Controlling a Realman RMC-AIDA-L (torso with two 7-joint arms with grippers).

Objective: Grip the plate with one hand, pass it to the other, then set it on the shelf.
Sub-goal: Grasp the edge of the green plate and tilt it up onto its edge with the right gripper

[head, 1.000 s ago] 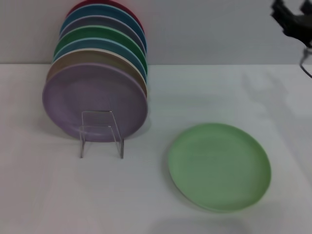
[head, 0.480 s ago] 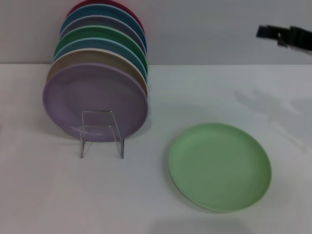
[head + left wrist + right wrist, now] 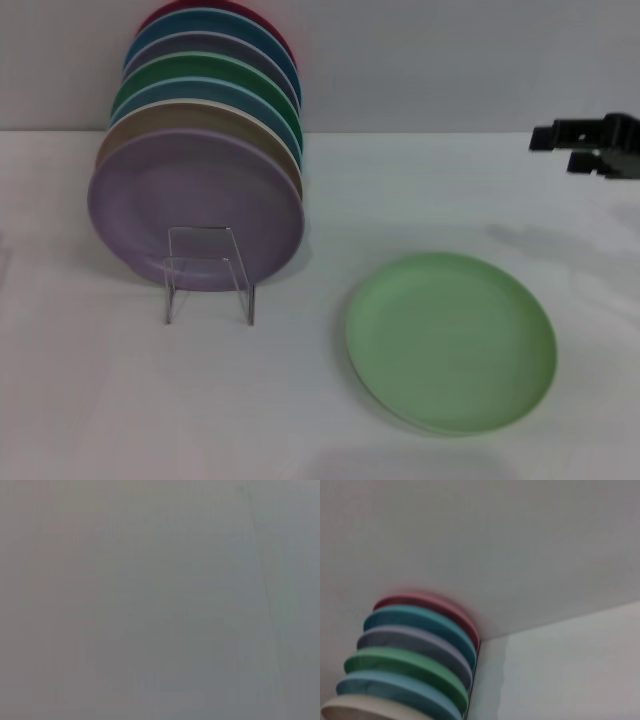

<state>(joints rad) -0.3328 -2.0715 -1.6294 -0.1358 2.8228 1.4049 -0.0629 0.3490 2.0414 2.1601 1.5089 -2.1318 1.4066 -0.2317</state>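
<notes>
White tabletop (image 3: 420,190): pale green plate (image 3: 450,342) lay flat, untouched, well apart from clear shelf (image 3: 208,275). Right gripper (image 3: 560,148) hovered above; fingers apparently apart, empty. Grasp, handover, placement all remained.

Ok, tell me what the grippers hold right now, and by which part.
Nothing. The plate lies flat on the table, untouched; the right gripper hangs above and beyond it.

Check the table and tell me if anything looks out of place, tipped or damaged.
Nothing looks damaged or spilled. The one item apart is the pale mint-green plate, flat on the white table, while the other coloured plates stand on edge in the clear rack. The right gripper hovers beyond it, not touching.
</notes>
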